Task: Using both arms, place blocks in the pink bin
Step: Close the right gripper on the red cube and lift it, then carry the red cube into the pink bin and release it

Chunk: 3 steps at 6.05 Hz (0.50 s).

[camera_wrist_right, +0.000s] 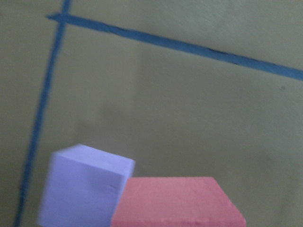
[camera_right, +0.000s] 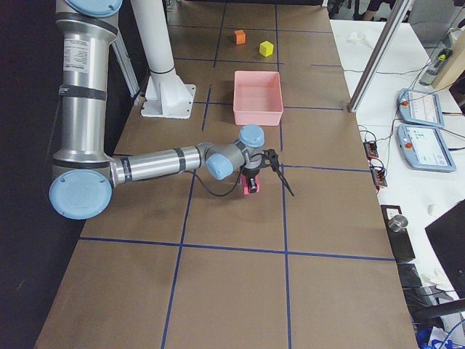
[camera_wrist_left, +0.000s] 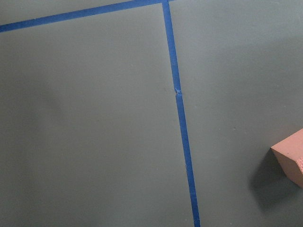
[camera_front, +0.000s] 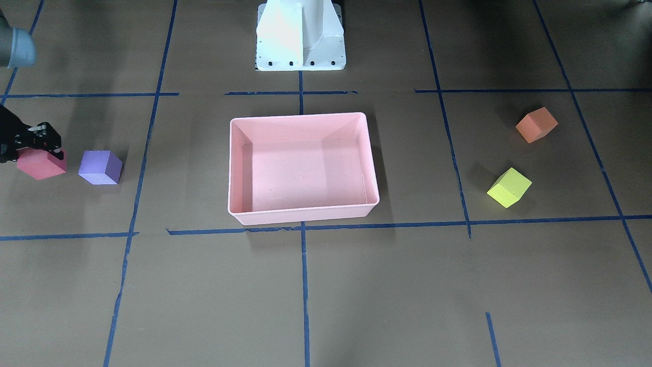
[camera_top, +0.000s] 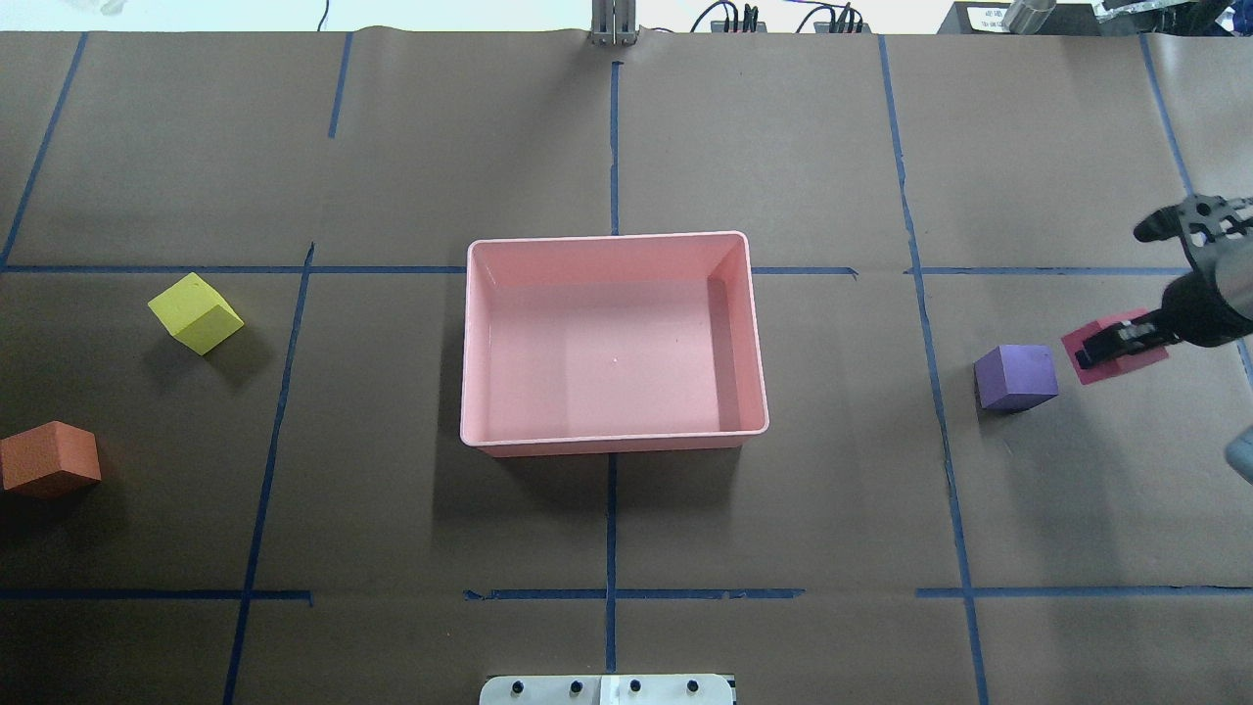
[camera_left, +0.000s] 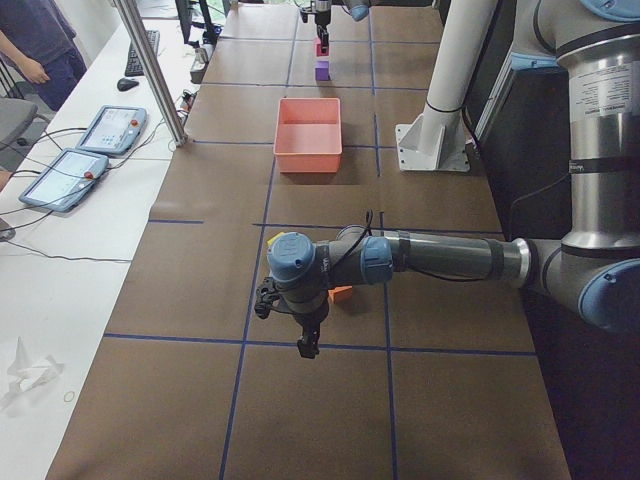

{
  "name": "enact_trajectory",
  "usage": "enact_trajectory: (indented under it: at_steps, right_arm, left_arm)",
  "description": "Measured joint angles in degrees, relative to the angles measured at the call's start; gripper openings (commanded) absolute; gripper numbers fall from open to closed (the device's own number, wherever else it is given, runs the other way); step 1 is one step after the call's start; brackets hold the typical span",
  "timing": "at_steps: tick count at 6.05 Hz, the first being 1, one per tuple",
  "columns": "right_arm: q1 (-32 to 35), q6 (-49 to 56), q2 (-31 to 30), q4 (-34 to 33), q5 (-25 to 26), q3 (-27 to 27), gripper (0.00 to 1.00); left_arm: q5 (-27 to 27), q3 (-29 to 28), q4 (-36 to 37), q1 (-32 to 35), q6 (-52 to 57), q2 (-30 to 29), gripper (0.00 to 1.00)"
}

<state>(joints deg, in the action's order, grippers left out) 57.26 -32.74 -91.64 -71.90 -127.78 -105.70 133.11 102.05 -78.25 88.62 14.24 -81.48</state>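
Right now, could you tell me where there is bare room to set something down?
Bare table lies between the shallow pink plastic bin and the yellow foam cube, and between the bin and the purple foam cube. It is crowded beyond that purple cube, where the right end effector sits over the red foam cube.

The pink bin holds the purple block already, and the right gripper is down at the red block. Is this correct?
Not quite. The overhead exterior view shows the pink bin empty; the purple block sits on the table beside the red block. The right gripper is indeed at the red block.
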Motion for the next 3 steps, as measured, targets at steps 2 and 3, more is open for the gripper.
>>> enact_trajectory:
  at_steps: [2,3]
  right_arm:
    - [-8.1,-16.4,16.7,-17.6,2.1,-4.9,0.28]
    - [-13.6,-25.8,25.4,-23.1,5.5,-4.2,0.28]
  left_arm:
    - [0.0,0.7,-0.1,0.0,0.0,0.0,1.00]
    - [-0.1,1.6,-0.1,0.0,-0.1,0.0,1.00]
